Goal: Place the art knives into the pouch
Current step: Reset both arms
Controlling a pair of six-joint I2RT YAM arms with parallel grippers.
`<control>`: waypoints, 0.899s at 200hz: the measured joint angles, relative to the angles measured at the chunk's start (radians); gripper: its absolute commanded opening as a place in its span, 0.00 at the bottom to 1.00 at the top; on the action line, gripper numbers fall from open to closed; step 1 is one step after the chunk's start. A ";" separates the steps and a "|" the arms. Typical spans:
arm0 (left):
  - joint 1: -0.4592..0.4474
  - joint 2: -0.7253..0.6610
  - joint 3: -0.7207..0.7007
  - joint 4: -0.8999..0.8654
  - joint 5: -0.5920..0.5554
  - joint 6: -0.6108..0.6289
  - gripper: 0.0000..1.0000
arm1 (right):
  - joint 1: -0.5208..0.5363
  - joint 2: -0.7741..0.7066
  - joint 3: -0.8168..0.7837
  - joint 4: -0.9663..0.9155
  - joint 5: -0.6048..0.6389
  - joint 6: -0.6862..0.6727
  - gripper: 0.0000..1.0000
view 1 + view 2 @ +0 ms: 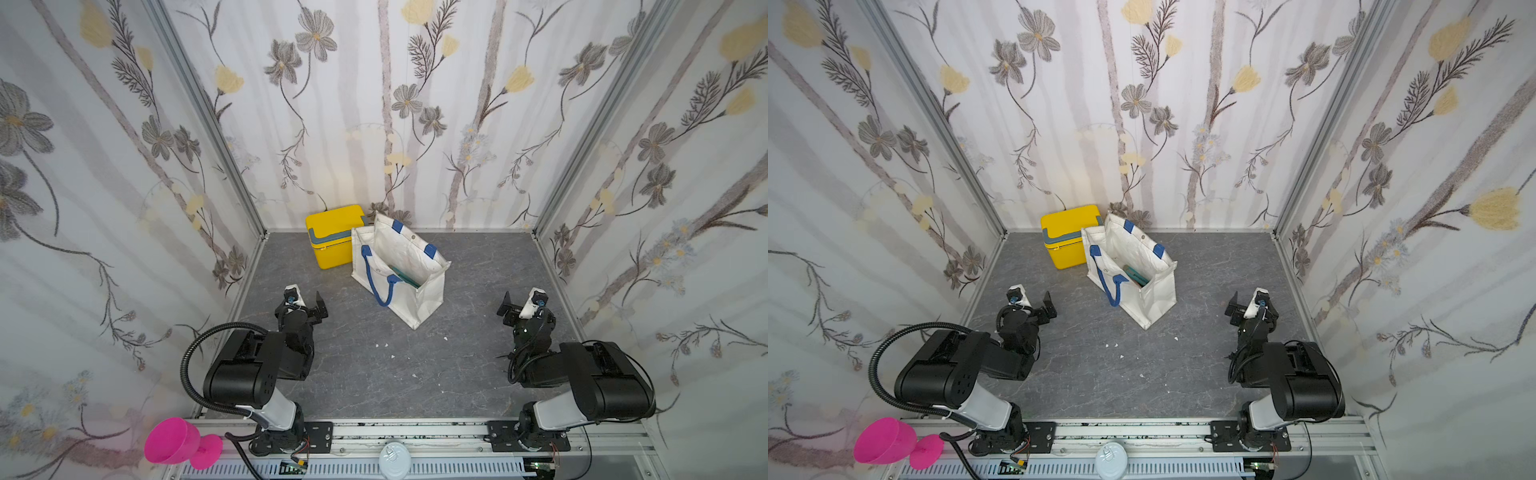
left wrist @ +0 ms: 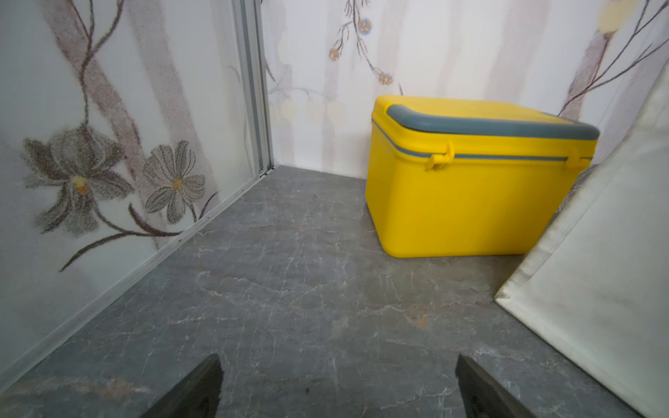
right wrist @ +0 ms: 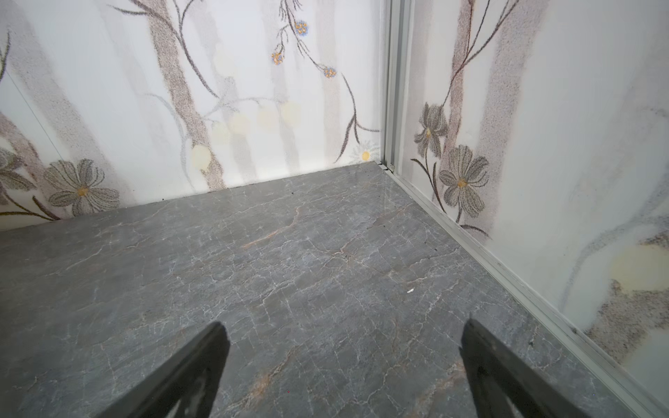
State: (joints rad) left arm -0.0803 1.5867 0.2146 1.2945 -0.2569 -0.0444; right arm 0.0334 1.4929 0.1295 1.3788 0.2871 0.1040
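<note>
Top views both show the grey marbled table (image 1: 374, 374) walled in by flowered panels. On it, towards the back wall, the pouch (image 1: 419, 303) (image 1: 1150, 303) stands upright with its mouth open, one blue rope handle hanging down its near face. Just behind it and touching its rear corner sits the yellow box (image 1: 332, 237) (image 1: 1067, 241) with its lid closed; my left wrist view shows the same box (image 2: 470, 195) beside the pouch's white side (image 2: 597, 271). A pink goblet (image 1: 183, 444) lies on its side on the front rail, off the table.

My left gripper (image 1: 307, 299) (image 2: 336, 362) hangs low over the table, well apart from the pouch, jaws spread wide with nothing between them. My right gripper (image 1: 521, 305) (image 3: 344, 325) is likewise spread wide and holds nothing, over bare table on the opposite side.

Inside the pouch a slim teal piece (image 1: 405, 279) (image 1: 1136, 275) leans against the inner wall. It may be the art knife, but I cannot tell for sure. A few tiny white scraps (image 1: 392, 356) dot the table between my arms.
</note>
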 measured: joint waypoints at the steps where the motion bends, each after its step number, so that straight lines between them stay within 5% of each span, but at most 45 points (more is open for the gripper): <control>1: 0.001 0.000 0.001 0.001 0.000 0.000 1.00 | 0.000 0.000 0.000 0.001 0.000 0.000 1.00; 180: 0.037 0.000 0.022 0.011 0.077 -0.008 1.00 | 0.010 0.014 0.058 -0.063 -0.080 -0.042 0.99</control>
State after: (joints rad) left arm -0.0437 1.5871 0.2363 1.3056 -0.1795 -0.0528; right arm 0.0429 1.5066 0.1871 1.3163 0.2070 0.0620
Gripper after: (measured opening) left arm 0.995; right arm 0.995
